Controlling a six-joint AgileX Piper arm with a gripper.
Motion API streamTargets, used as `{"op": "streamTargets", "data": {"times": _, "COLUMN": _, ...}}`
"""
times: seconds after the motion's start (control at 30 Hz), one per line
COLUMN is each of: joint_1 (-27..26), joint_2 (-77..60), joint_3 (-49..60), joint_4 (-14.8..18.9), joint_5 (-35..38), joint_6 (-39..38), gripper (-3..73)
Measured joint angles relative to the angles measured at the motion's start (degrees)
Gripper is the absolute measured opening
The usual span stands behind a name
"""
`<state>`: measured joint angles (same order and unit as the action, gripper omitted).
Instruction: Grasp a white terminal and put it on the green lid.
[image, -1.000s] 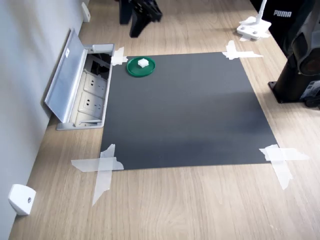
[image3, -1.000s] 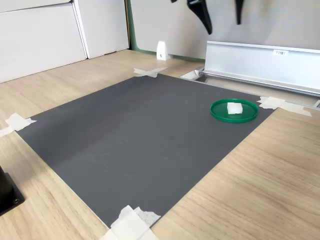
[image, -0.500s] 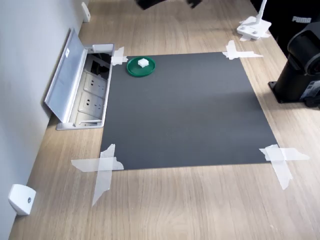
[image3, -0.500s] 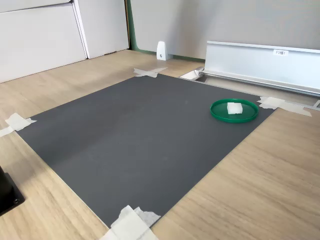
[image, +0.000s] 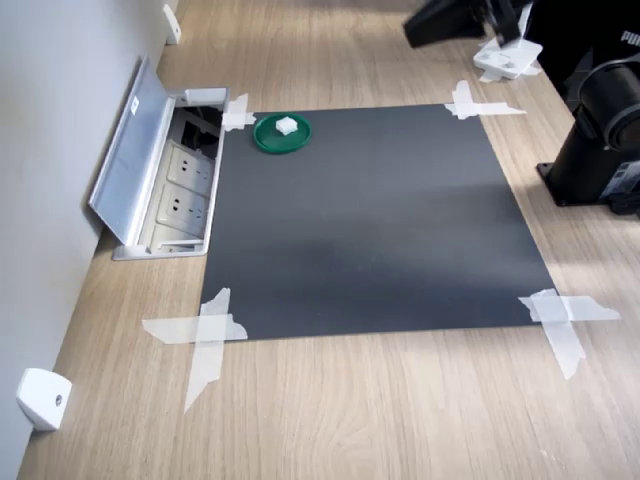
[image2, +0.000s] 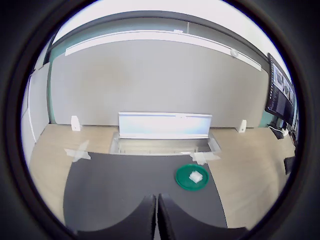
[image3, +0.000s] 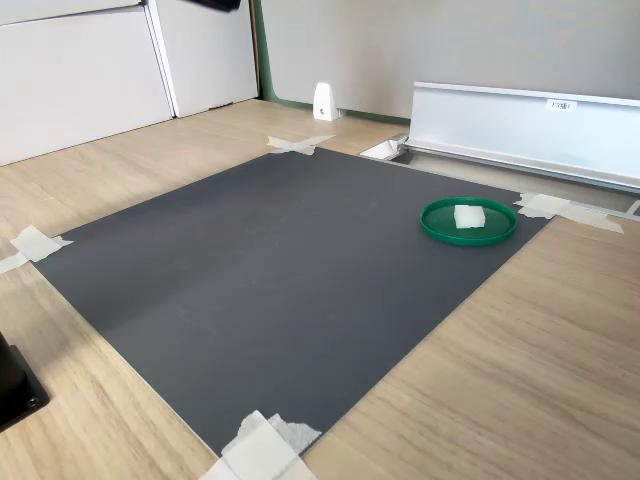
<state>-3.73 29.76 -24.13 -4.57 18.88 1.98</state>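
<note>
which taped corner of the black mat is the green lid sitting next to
The corner beside the open socket box: the green lid sits by that tape cross; the other three taped corners are farther from it.

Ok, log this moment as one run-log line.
white terminal: resting on green lid | pincer: shut, empty, away from lid | mat: otherwise bare
</note>
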Motion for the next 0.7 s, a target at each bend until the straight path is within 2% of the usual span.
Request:
{"op": "streamTargets", "data": {"times": 0.2, "joint_1": -1.1, "joint_2": -10.6, "joint_3": 9.5, "joint_4": 0.4, "joint_5": -4.2, "joint_6": 0.6, "gripper": -0.8}}
{"op": "streamTargets", "data": {"times": 0.7, "joint_1": -1.1, "joint_2": -24.7, "joint_3": 18.3, "joint_4": 1.0, "joint_5": -2.6, "joint_6": 0.6, "gripper": -0.8}}
